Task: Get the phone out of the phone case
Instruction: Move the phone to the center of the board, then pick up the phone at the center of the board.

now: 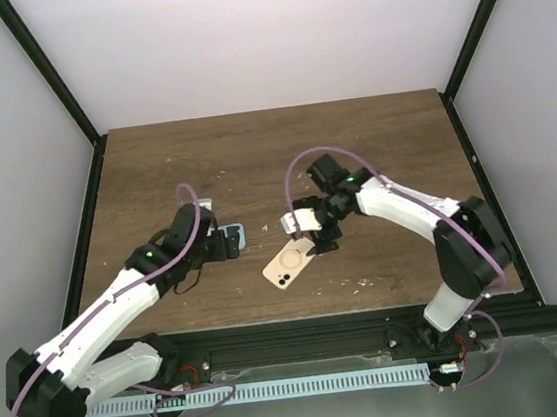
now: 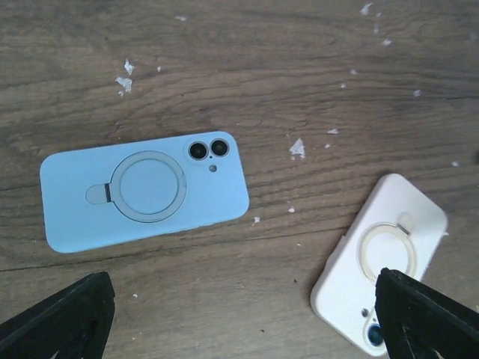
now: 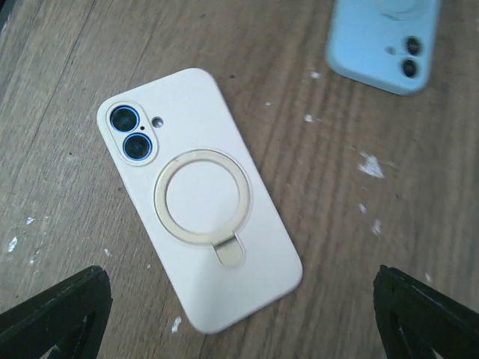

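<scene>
Phone case of pale cream silicone, rounded corners, lies back-up on the dark brown wooden table, near the middle and toward the near edge, set on a diagonal. Two blue-ringed lenses show through its camera cutout, so a phone sits inside. A flat cream ring stand rests folded against its back.

Second case, light blue silicone, also back-up with two dark lenses in its cutout and a round blue-grey ring on its back, lies to the left of the cream one. The two are apart, bare wood between them. Small white flecks are scattered over the wood around both.

Left gripper sits at the left end of the blue case, black fingers spread wide, nothing between them.

Right gripper stands over the far right end of the cream case, jaws likewise wide and holding nothing. In its wrist view the cream case lies between and ahead of the fingers, clear of both.
</scene>
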`<state>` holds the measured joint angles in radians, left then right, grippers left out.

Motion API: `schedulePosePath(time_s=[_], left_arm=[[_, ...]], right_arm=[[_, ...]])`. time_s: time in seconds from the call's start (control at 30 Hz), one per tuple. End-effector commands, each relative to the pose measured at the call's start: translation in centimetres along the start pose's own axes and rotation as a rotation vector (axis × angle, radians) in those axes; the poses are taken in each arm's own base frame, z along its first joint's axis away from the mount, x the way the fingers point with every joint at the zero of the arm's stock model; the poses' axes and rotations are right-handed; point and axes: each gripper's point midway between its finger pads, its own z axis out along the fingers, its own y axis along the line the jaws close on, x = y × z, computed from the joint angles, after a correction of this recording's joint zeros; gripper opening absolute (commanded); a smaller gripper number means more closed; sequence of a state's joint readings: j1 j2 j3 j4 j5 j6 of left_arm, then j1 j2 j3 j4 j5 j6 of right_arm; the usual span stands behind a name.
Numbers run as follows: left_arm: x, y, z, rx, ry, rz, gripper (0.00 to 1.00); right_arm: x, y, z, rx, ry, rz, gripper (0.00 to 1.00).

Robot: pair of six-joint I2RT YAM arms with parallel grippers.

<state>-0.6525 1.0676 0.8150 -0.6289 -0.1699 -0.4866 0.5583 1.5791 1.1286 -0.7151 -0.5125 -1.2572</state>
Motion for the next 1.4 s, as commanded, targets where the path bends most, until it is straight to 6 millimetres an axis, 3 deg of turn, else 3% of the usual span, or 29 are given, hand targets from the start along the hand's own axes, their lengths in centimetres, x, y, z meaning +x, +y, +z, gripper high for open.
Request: schedulePosePath(time_s=[0.0, 0.1, 0.27, 0.53, 0.7, 0.97, 1.17, 1.27, 1.37], left_arm=[[-0.8, -0.2, -2.7, 0.063, -0.074, -0.007, 0.96], [-1.3, 0.5, -4.1, 0.059, -0.135, 0.017, 0.96], [-0.8, 2.3, -4.4, 0.001, -0.197, 0.035, 0.98], [-1.4, 2.4, -4.5, -0.018, -0.214, 0.068, 0.98], [-1.4, 2.3, -4.4, -0.019, -0.209, 0.072, 0.98], [-1.5, 2.4, -4.4, -0.021, -0.216, 0.071, 0.98], [-1.4, 2.1, -4.4, -0.006, -0.211, 0.071, 0.98], [-1.3, 0.9, -4.7, 0.069, -0.210, 0.069, 0.94], [-1.4, -0.4, -5.3, 0.168, -0.246, 0.056, 0.90]], right_arm=[[0.0, 0.2, 2.4, -0.074, 0.150, -0.146, 0.95], [0.4, 0.7, 4.3, -0.127, 0.213, -0.205, 0.95], [1.9, 1.6, 6.8, -0.241, 0.329, -0.243, 1.00], [3.1, 2.7, 8.4, -0.338, 0.395, -0.232, 1.00], [3.5, 3.0, 8.8, -0.341, 0.416, -0.225, 0.99], [4.7, 4.1, 9.0, -0.357, 0.499, -0.233, 0.88], [5.7, 4.6, 9.1, -0.356, 0.546, -0.224, 0.89], [5.5, 5.3, 8.7, -0.392, 0.545, -0.189, 0.77], [4.6, 5.9, 7.4, -0.393, 0.509, -0.175, 0.71]])
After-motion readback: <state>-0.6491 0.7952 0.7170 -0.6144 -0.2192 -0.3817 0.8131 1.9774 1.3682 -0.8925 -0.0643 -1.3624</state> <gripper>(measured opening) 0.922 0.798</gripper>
